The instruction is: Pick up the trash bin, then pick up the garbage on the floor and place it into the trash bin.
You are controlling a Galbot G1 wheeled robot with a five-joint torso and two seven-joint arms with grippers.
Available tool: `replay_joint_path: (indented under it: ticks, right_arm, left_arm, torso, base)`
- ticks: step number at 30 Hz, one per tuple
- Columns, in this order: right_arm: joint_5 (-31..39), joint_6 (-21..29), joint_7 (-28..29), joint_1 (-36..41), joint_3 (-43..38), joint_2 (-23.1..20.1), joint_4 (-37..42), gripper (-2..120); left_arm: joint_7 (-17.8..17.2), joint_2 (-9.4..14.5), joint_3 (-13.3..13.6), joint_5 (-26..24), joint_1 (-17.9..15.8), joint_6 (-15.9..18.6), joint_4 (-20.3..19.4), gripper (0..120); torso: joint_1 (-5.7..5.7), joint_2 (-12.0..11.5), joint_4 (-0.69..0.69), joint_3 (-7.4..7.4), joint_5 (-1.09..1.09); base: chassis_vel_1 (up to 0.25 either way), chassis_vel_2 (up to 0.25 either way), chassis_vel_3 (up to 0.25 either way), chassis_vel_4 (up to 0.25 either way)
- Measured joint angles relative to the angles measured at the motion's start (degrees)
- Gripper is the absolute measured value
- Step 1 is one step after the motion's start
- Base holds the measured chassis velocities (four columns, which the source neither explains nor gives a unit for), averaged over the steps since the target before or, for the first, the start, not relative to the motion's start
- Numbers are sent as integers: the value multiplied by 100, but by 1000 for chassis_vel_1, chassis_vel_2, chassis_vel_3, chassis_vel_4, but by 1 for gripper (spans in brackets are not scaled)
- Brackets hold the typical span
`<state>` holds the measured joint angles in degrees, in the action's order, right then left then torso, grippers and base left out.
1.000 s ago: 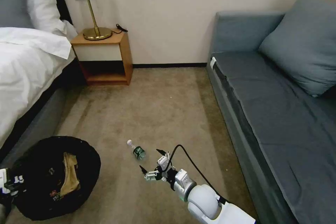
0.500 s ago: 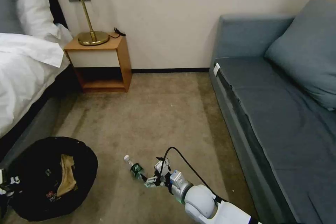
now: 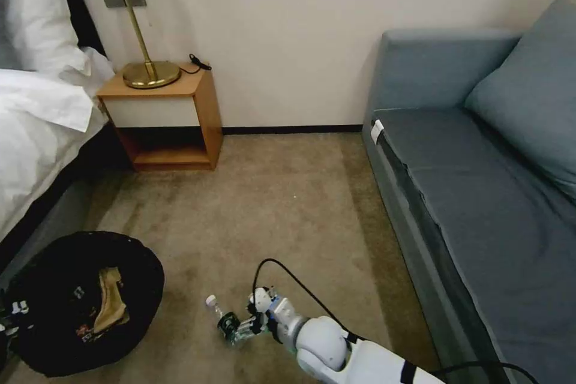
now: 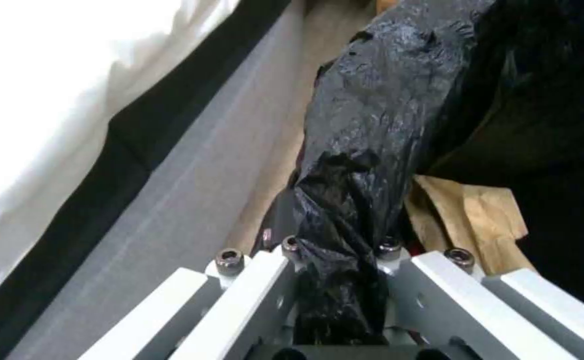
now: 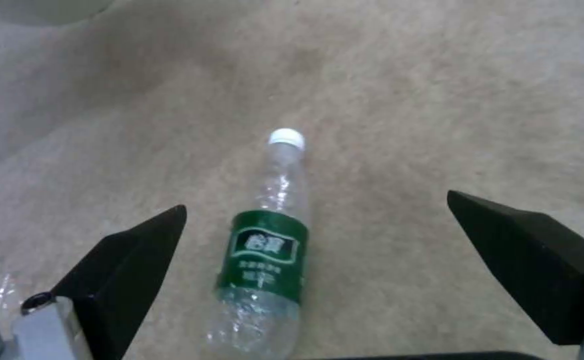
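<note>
The trash bin [image 3: 141, 264], round and lined with a black bag, sits low at the left of the head view with a crumpled tan paper bag [image 3: 109, 305] inside. My left gripper [image 3: 13, 314] is at its near-left rim. In the left wrist view this gripper [image 4: 335, 250] is shut on the bin's bag-covered rim [image 4: 372, 125], with the tan bag [image 4: 479, 215] just beyond. One piece of garbage, a small clear bottle with a green label [image 3: 223, 319], lies on the carpet. My right gripper [image 3: 243, 330] stands open around the bottle [image 5: 269, 245], its black fingertips [image 5: 132, 255] either side and apart from it.
A grey-blue sofa [image 3: 480, 192] runs along the right. A bed with white linen [image 3: 36, 132] is at the left. A wooden nightstand [image 3: 165, 120] with a brass lamp stands against the far wall. Open carpet [image 3: 276, 204] lies between them.
The head camera has tipped, shifting the whole picture. My right gripper has closed in on the bottle and now straddles it, still open. The left gripper keeps its hold on the bin.
</note>
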<state>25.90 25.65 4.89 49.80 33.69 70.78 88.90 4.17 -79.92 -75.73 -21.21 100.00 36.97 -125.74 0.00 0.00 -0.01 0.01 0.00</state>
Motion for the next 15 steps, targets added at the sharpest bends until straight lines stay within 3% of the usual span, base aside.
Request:
replay_joint_path:
  ticks: [8, 15]
  right_arm:
    - [435, 376, -105, -710, 729, 228, -448, 100]
    - [563, 644, -70, -1141, 1070, 862, -1206, 100]
  left_arm:
    - [1, -33, -63, -2, 14, -10, -10, 3]
    - [5, -68, -106, -10, -1, -24, -9, 3]
  torso:
    - [0, 0, 1, -1, 0]
    - [0, 0, 2, -1, -1]
  base:
    - [0, 0, 0, 0]
    - [0, 0, 0, 0]
